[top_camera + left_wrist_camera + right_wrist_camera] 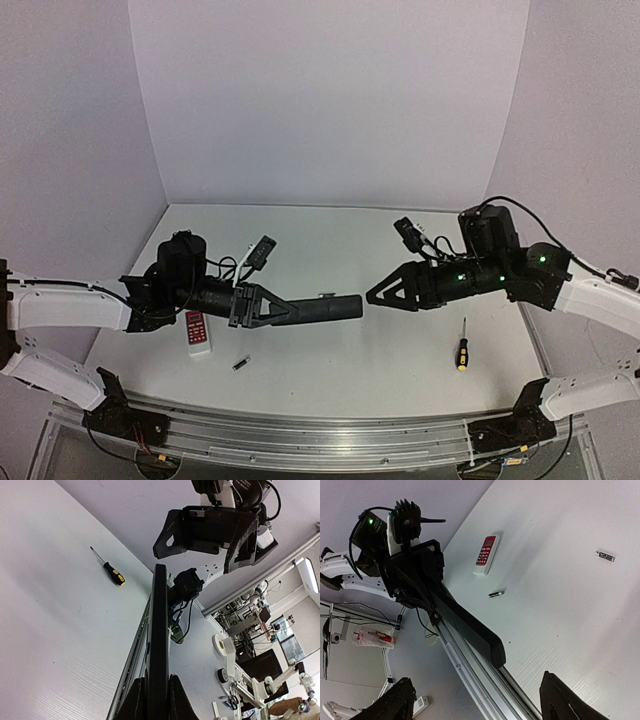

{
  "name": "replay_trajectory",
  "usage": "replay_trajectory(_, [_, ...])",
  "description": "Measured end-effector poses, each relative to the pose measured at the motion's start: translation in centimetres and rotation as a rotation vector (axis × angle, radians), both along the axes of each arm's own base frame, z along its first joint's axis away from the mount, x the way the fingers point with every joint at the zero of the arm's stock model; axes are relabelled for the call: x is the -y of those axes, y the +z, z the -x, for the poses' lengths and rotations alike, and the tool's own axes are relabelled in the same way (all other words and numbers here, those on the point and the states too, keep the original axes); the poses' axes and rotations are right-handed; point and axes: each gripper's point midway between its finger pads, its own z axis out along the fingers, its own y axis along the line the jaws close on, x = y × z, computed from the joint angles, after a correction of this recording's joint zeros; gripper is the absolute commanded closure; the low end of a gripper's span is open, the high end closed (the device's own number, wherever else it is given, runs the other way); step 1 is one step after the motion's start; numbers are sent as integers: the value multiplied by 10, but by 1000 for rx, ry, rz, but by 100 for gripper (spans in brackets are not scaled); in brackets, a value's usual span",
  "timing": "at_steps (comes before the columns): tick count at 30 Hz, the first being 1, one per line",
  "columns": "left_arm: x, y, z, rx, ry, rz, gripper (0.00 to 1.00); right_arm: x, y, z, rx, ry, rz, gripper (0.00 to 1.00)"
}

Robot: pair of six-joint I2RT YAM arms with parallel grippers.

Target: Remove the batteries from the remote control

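My left gripper [255,307] is shut on one end of a long black remote control [322,309], holding it level above the table; in the left wrist view its fingers [135,700] pinch the remote [160,630] edge-on. My right gripper [385,293] stands open just off the remote's free end [495,652], not touching it, with nothing between its fingers [402,697]. One battery [240,363] lies on the table near the front, below the left gripper, also seen from the right wrist [496,594]. A second battery [604,555] lies farther back, just behind the remote [326,294].
A white remote with a red face [197,332] lies flat under the left arm. A yellow-and-black screwdriver [462,352] lies at the front right. The metal rail [330,435] runs along the table's near edge. White walls close the back and sides.
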Motion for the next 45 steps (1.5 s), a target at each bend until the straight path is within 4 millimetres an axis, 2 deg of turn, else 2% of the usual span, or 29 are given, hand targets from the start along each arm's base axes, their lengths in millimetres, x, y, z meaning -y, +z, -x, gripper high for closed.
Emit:
replay_trajectory(5, [-5, -16, 1, -113, 43, -8, 100, -9, -26, -8, -51, -24, 5, 21])
replay_trajectory(9, [-6, -15, 1, -159, 54, 7, 100, -23, -40, -16, -75, -28, 1, 23])
replay_trajectory(16, [-4, -4, -1, -202, 62, 47, 100, -43, -49, -15, -79, -1, -13, 27])
replay_trajectory(22, [-4, -4, -2, -225, 75, 46, 100, -52, -57, -13, -96, 12, -2, 31])
replay_trajectory(29, [-4, -4, -3, -229, 81, 46, 100, -61, -53, -13, -75, 20, -20, 33])
replay_trajectory(35, [-4, -5, -3, -233, 81, 41, 100, -66, -48, -15, -56, 21, -32, 43])
replay_trajectory(41, [-5, -5, -3, -236, 83, 39, 100, -67, -49, -15, -57, 24, -31, 68])
replay_trajectory(45, [-7, -6, -3, -240, 86, 35, 100, -69, -46, -12, -66, 44, -41, 75])
